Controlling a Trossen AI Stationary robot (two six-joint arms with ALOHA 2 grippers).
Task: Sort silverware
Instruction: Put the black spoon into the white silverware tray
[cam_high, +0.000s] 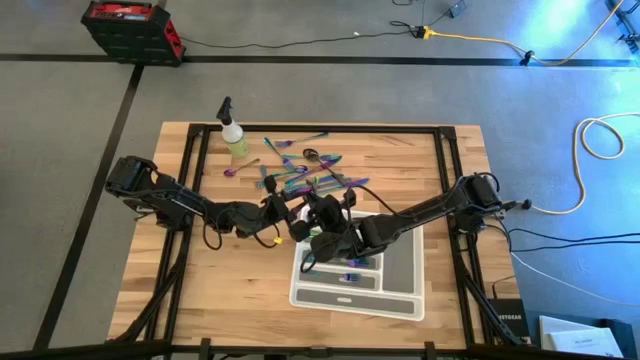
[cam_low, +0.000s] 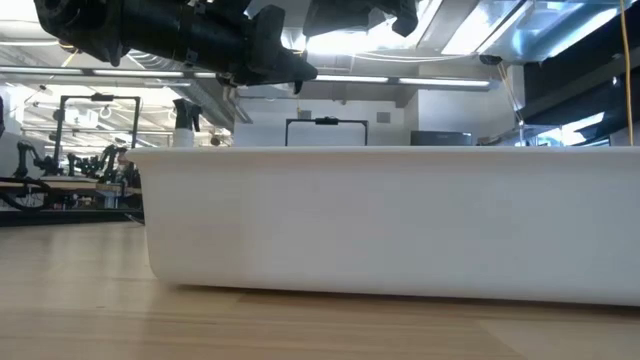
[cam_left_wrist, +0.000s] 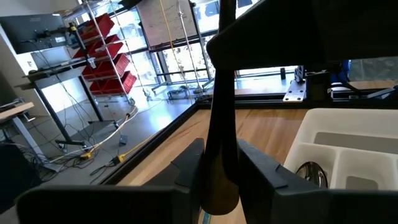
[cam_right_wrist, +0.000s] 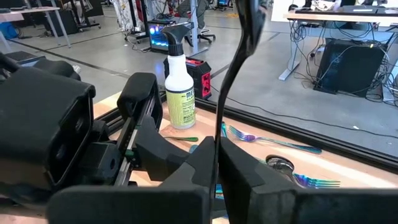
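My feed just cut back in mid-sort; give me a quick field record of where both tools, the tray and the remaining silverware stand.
left tool: over the tray's back-left corner, shut on a dark utensil standing up between its fingers
right tool: beside the left one above the tray, shut on a dark utensil handle
tray: white, table centre-front, a few pieces in its left slots
loose silverware: scattered behind the tray
spray bottle: upright, table's back left

TEXT: you can read nothing | white spray bottle with yellow-green liquid (cam_right_wrist: 180, 87): green label print too small for you to make out | elsewhere: no legible signs
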